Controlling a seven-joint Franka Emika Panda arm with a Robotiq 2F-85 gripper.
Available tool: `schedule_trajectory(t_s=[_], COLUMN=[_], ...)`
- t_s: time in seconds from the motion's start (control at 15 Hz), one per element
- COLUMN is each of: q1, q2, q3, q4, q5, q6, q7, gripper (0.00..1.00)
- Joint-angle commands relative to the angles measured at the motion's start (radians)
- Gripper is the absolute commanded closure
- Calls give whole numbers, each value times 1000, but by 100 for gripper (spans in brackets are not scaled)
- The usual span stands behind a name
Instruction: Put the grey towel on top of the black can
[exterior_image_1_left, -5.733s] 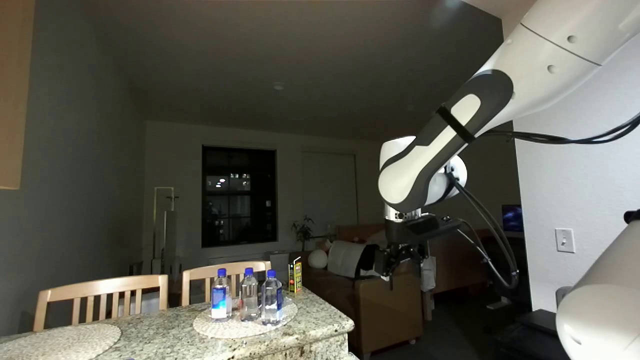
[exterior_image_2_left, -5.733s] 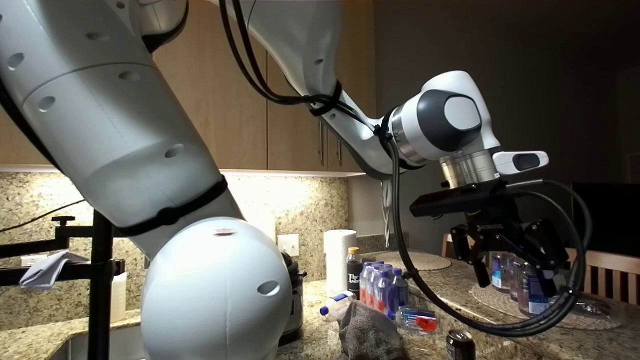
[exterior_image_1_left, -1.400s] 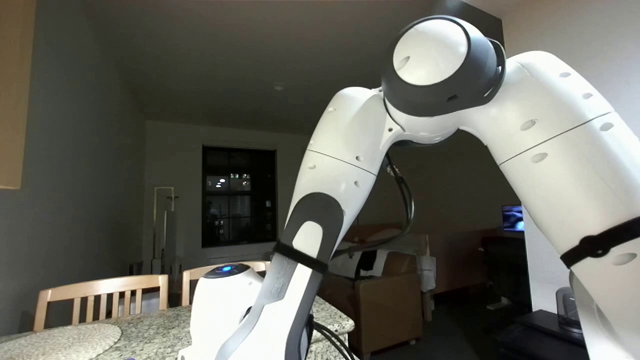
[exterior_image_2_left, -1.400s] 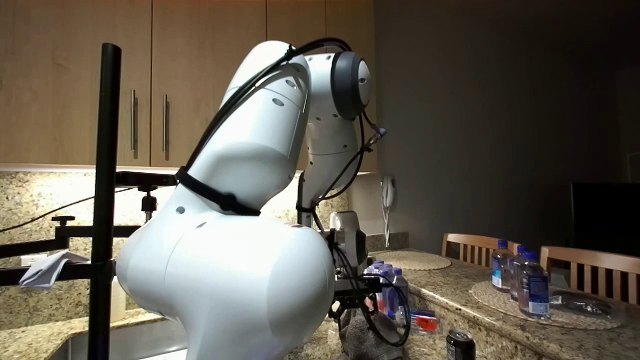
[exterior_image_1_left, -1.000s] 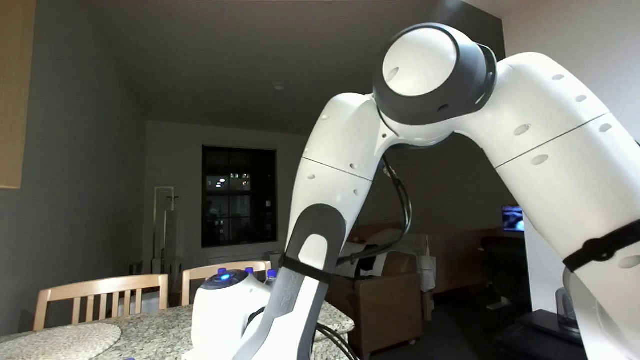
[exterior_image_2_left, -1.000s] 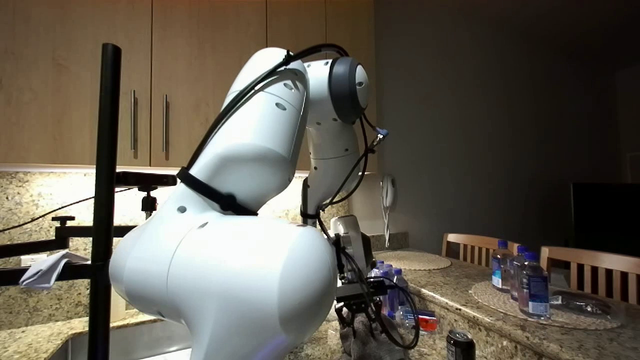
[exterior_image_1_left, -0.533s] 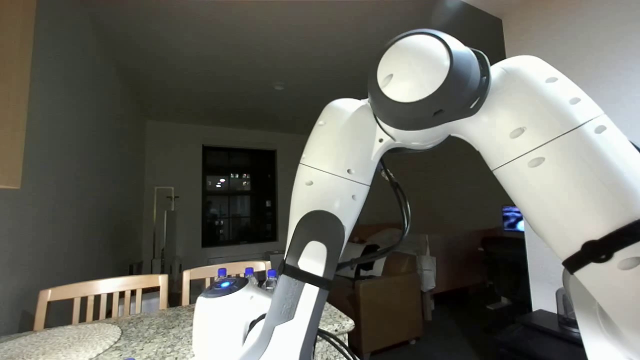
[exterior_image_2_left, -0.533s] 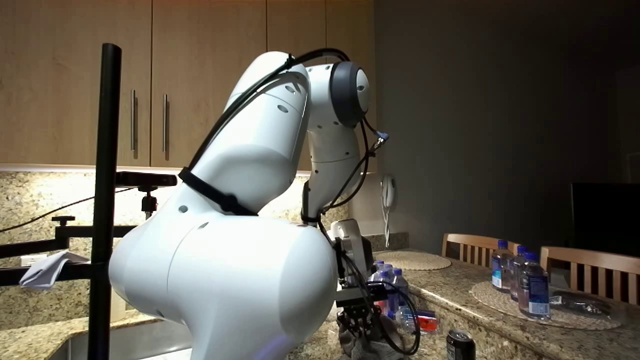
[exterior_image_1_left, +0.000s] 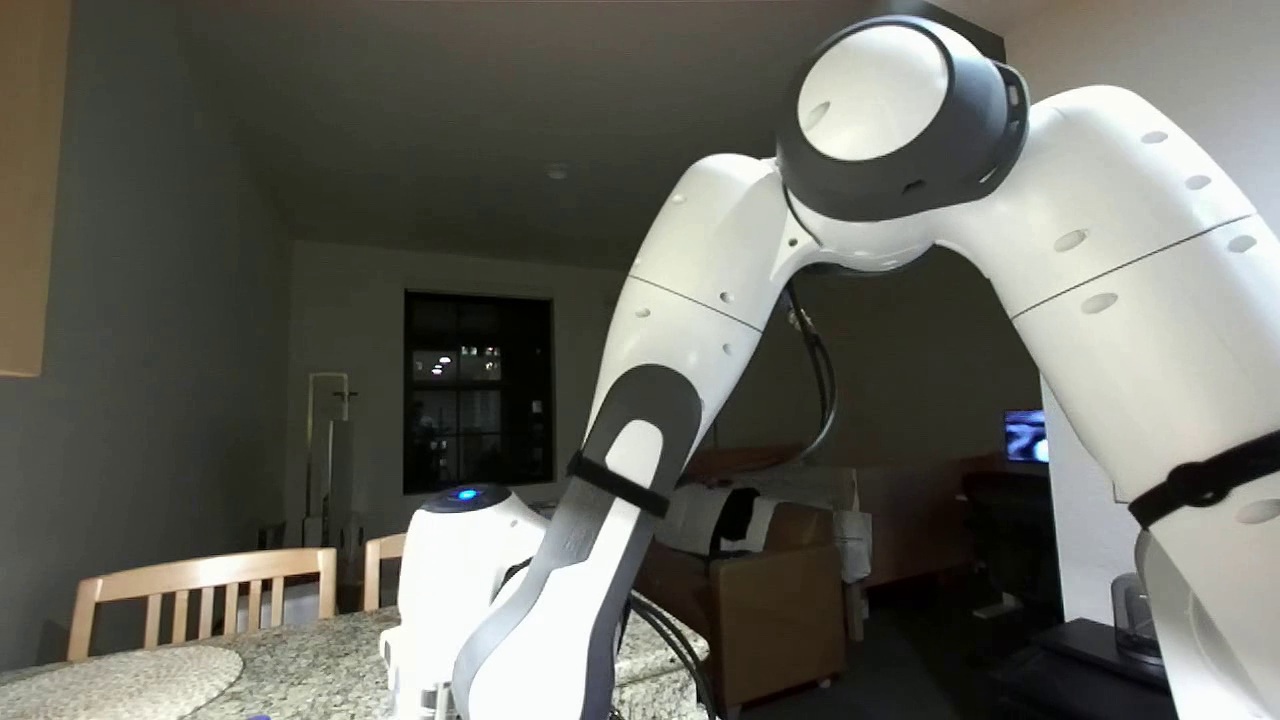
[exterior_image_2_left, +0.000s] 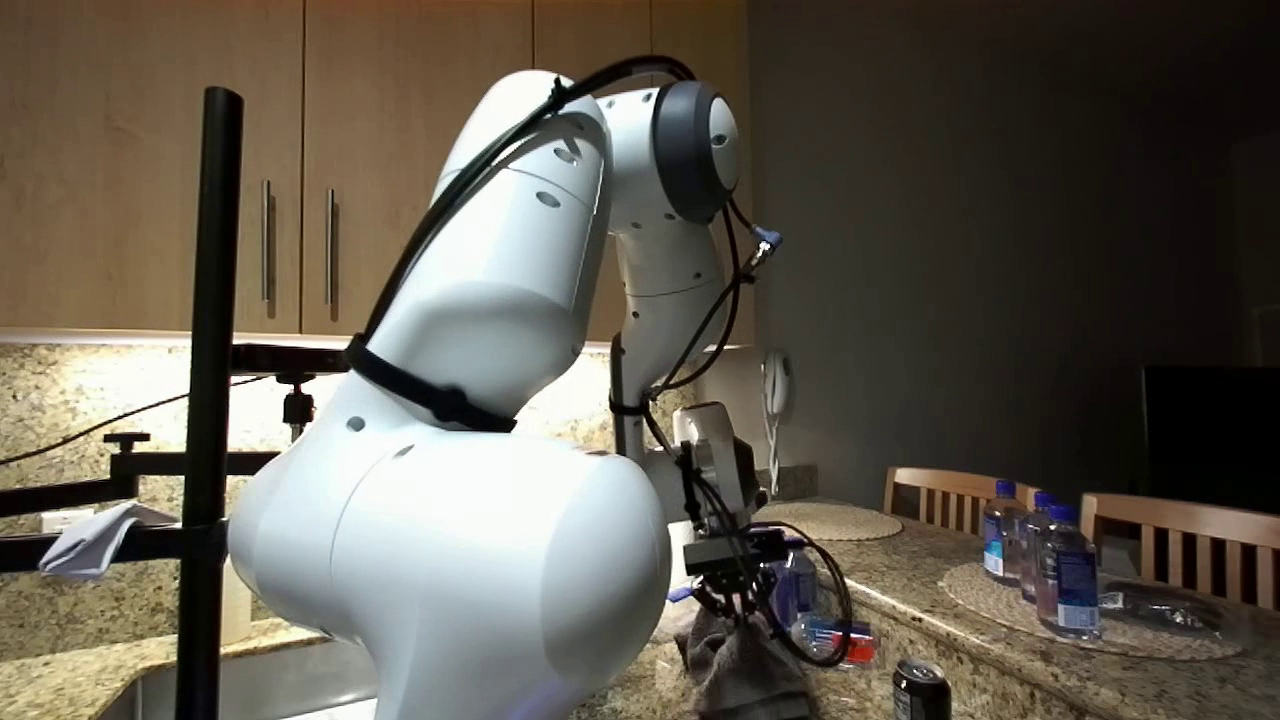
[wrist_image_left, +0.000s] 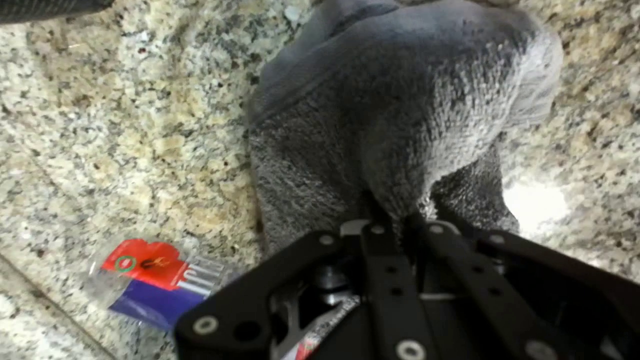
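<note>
The grey towel (exterior_image_2_left: 745, 665) lies bunched on the granite counter, its top drawn up into a peak. My gripper (wrist_image_left: 397, 215) points down and is shut on that peak; in the wrist view the cloth (wrist_image_left: 425, 95) gathers to a narrow fold between the fingertips. From an exterior view the gripper (exterior_image_2_left: 735, 605) hangs right above the towel, whose lower folds still seem to touch the counter. To the right of the towel and apart from it, the black can (exterior_image_2_left: 920, 690) stands upright, cut off by the frame's lower edge.
A bottle with a red and blue label (wrist_image_left: 155, 280) lies beside the towel. Upright bottles (exterior_image_2_left: 795, 580) stand behind. A raised counter ledge (exterior_image_2_left: 960, 620) runs along the right, with more bottles (exterior_image_2_left: 1065, 580) on a mat. A dark curved edge (wrist_image_left: 55, 7) shows in the wrist view's corner, unclear.
Over the last second the jaws closed on the towel's top. Since then the arm has risen a little, pulling the gripped cloth upward into a peak. The can has not moved.
</note>
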Motion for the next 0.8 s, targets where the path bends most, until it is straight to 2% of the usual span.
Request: schedule_trajectory(t_s=[0.0,0.2,0.4,0.53,0.6,0.73], q1=[-73,-108,-117,-107,-136,-155], q2=[-112,-177,-229,-253,-264,-282], q3=[59,86,78,53,72,67], q4=[-34,-31,-18,-2,11,35], q5=[58,83,47,39,53,51], q6=[-16,-26,-34,-61,-94,-151], q7=[-49,-72,-49,-44,-57,-58], gripper=[92,92,92,92,92,92])
